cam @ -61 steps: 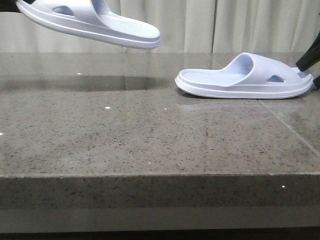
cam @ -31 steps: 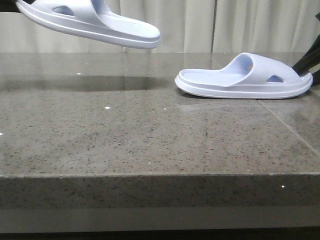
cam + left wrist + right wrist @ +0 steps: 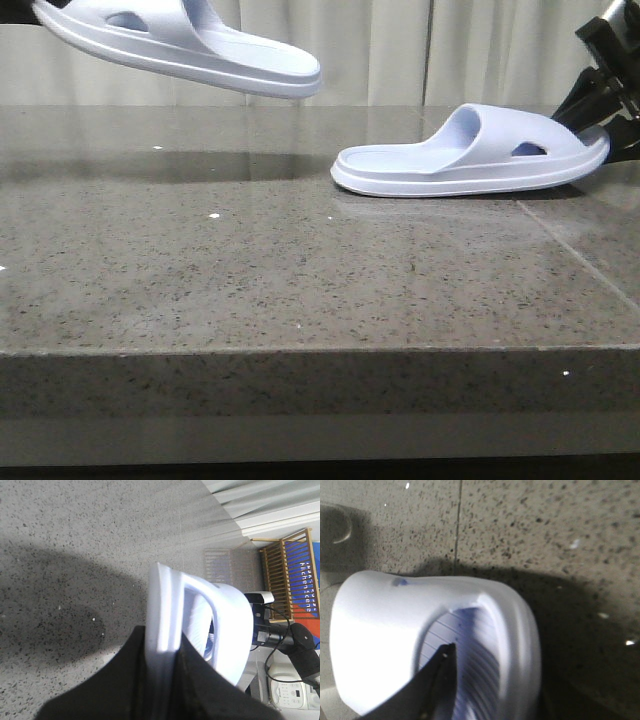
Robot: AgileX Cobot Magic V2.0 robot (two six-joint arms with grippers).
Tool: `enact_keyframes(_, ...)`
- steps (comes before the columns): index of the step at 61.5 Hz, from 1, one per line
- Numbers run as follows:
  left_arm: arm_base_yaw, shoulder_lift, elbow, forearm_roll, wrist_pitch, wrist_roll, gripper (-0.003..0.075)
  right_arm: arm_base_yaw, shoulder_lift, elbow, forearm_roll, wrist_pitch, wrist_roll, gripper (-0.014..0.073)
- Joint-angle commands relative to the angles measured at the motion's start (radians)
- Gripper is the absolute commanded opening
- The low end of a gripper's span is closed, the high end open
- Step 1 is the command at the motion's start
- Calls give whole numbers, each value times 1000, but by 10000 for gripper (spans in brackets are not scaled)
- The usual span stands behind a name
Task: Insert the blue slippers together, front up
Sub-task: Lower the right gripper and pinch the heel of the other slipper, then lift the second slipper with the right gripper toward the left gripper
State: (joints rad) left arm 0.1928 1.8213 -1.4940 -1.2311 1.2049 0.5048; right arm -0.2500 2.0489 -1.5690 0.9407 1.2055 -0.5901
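Observation:
One blue slipper (image 3: 190,45) hangs in the air at the upper left, heel end tilted down to the right. My left gripper (image 3: 162,647) is shut on the edge of its sole; its fingers (image 3: 132,680) press both sides. The other blue slipper (image 3: 470,155) lies at the right with its heel end on the table and its strap end raised. My right gripper (image 3: 598,100) holds that raised end. In the right wrist view one finger (image 3: 442,672) lies on the ribbed footbed (image 3: 480,655) under the strap; the other finger is hidden below the sole.
The speckled granite table (image 3: 300,270) has a seam line (image 3: 570,260) at the right and a front edge (image 3: 300,348) near me. Pale curtains (image 3: 400,50) hang behind. A wooden rack (image 3: 292,575) and equipment stand beyond the table.
My right gripper has risen and lifted the strap end of the right slipper, which has shifted a little to the left. The left slipper and left gripper have not moved.

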Motion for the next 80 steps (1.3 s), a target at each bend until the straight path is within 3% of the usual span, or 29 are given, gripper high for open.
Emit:
enact_keyframes(1,-4,-58,-22,-86,77,-5,-19,5,-43,-20,62,92,-13,156)
enact_keyframes(8,-4,-58,-22,-86,77,-5,-19,4,-43,-20,93,111,-13,-77)
enact_keyframes(19,-4,-58,-22,-86,77,-5,-19,-15,-55,-33,158,125,-8,-57)
enact_keyframes(47,-4,-58,-22,-86,72,-5,-19,-47,-183,-221,199,126,149,-58)
enact_keyframes(80,-4,-58,-22,-86,74,-5,-19,-13,-213,-225,321,127,156,-58)
